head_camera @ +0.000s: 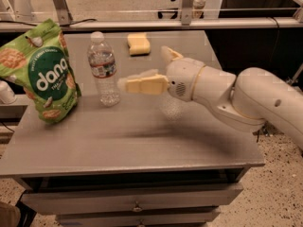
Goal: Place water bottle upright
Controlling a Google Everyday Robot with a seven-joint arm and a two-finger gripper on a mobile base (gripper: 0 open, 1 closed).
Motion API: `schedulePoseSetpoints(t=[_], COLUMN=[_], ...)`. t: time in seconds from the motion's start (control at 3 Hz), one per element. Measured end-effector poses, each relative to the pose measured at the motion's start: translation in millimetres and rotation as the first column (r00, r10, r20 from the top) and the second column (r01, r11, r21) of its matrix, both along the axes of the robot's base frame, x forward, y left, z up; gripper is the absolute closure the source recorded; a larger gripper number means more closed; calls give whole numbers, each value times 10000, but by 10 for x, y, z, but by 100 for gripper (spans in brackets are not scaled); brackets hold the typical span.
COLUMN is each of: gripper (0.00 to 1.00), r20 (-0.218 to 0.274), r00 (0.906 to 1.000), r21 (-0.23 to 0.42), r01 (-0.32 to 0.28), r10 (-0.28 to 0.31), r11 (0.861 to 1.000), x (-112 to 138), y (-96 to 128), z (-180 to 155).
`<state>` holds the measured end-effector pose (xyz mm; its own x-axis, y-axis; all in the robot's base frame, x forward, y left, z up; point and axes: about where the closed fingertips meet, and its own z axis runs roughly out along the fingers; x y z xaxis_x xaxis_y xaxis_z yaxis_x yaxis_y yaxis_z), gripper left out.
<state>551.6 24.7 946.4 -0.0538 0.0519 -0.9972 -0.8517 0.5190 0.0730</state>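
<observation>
- Water bottle [103,70] upright on grey table [142,141], white cap on top, left of centre and toward the back.
- Green snack bag [40,72] standing just left of the bottle, taller than it, with a narrow gap between them.
- Yellow sponge [138,44] flat near the back edge, behind and right of the bottle.
- Gripper [144,69] above the tabletop just right of the bottle, pointing left, spread wide, nothing held.
- Near finger [142,85] level, tip just beside the bottle; contact cannot be judged.
- Far finger [169,55] angled up toward the sponge.
- White arm [246,98] reaching in from the right edge.
</observation>
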Motion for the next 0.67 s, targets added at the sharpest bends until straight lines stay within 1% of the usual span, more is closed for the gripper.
schedulePoseSetpoints(t=[0.33, 0.67], gripper=[0, 0], r20=[-101, -291], r00=[9999, 9991], r21=[-1223, -1509], r01=[26, -354], r10=[-38, 314], r11=[9925, 9879], x=[-18, -110], y=[-680, -810], z=[-135, -249])
